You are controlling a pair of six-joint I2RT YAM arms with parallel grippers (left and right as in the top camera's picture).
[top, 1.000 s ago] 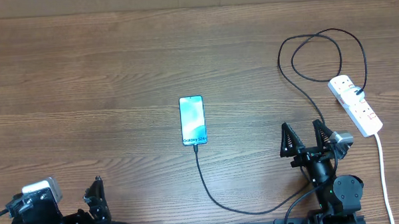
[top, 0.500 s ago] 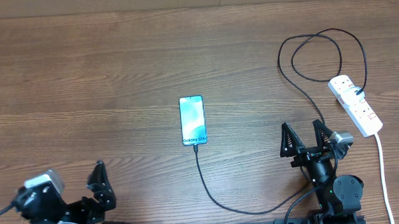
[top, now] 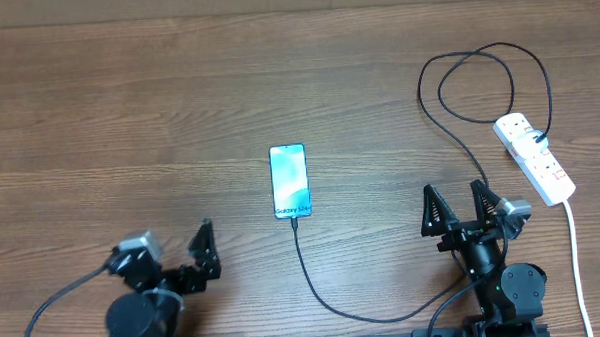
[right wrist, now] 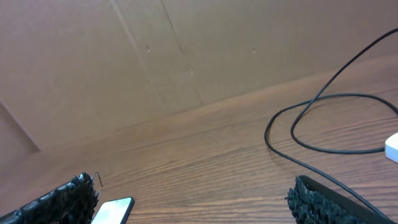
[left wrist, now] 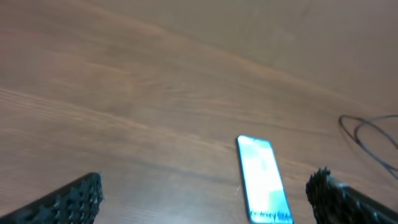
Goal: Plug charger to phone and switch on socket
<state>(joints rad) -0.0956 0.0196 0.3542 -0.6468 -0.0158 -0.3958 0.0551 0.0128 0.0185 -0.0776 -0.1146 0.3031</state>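
Looks like the socket sits ahead and off to the right of the right gripper (wide open, empty), long axis slanted with its far end leaning left, so that arm's way nearer than the left gripper, also open.

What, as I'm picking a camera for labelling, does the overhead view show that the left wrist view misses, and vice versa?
Only overhead: the socket, the right end effector, and the charger meeting the phone's near end. Only left wrist: the ridged pads of the open left end effector, up close. Both: the lit phone, part of the charger's loops, and the wooden table.
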